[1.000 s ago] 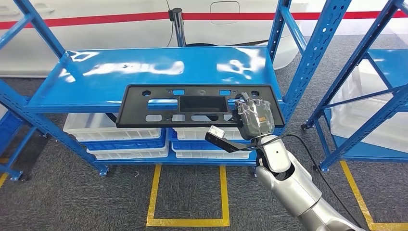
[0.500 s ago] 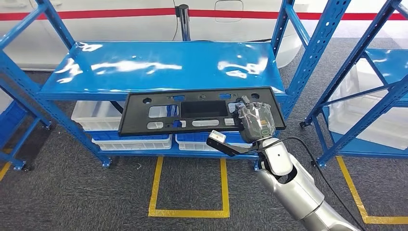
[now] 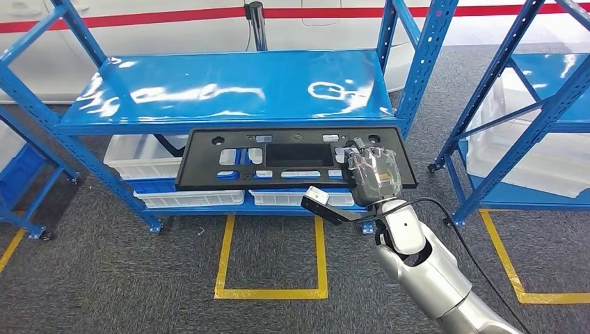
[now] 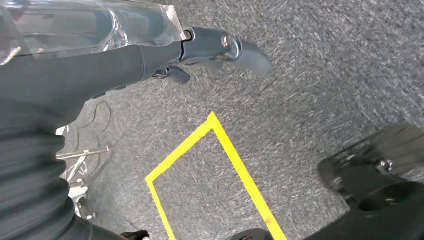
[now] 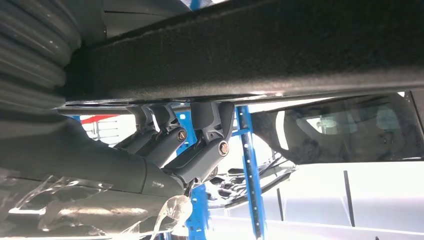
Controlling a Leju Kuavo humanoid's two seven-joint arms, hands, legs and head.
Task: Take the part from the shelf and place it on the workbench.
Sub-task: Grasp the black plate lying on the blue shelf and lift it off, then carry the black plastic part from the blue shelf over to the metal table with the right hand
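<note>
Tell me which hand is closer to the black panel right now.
Right. The right hand grips the black panel at its right end, in front of the blue shelf. The left hand hangs over the carpet, holding nothing.

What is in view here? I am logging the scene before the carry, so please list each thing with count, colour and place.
part: one, black, long panel with cut-outs, held clear in front of the shelf.
shelf: one, blue, straight ahead, glossy top deck bare.
second shelf: one, blue, at right.
bins: several, white, on the shelf's lower level.
floor tape: yellow rectangles on grey carpet.
right hand: one, grey, plastic-wrapped, gripping the part's right end.
left hand: one, grey, hanging over the carpet, fingers holding nothing.
</note>
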